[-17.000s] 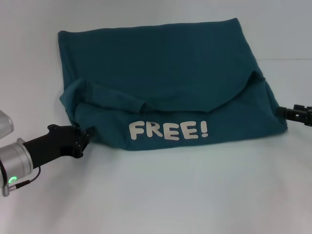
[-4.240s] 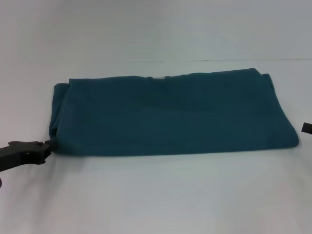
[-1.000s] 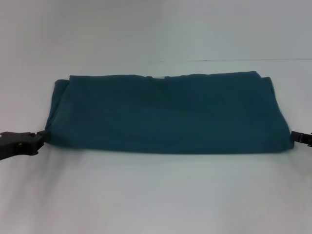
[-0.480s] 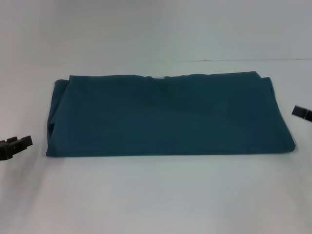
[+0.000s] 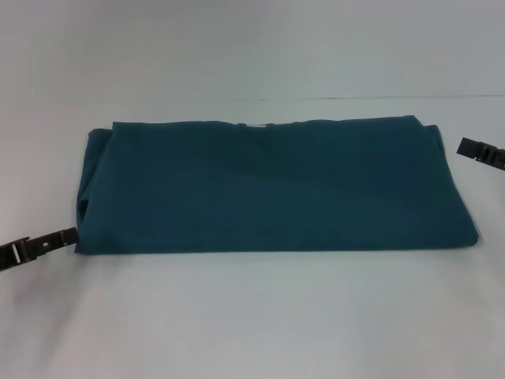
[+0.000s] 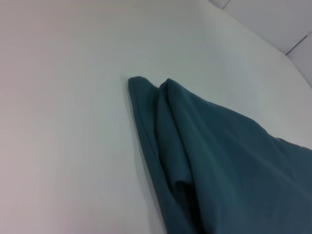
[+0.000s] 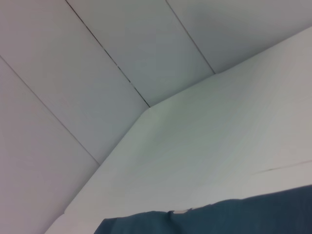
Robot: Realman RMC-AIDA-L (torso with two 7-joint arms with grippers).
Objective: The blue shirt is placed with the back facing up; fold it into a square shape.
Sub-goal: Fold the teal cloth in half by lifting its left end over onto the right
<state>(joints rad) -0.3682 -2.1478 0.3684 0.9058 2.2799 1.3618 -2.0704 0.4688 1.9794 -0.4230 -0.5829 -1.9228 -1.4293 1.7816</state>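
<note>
The blue shirt (image 5: 276, 189) lies flat on the white table as a wide folded rectangle, plain side up, with no lettering showing. My left gripper (image 5: 69, 235) is low at the shirt's near-left corner, open, with its tip right at the fabric edge. My right gripper (image 5: 465, 146) is open beside the shirt's far-right corner, apart from it. Neither holds anything. The left wrist view shows the shirt's layered corner (image 6: 219, 156). The right wrist view shows the shirt's far edge (image 7: 234, 214).
The white table (image 5: 252, 316) runs wide in front of the shirt and on both sides. Its back edge meets a pale panelled wall (image 7: 97, 73) well behind the shirt.
Both grippers have let go of the shirt's near corners. The left one drew back, then came in again to the near-left corner. The right one moved away toward the far-right corner. The shirt stayed flat.
</note>
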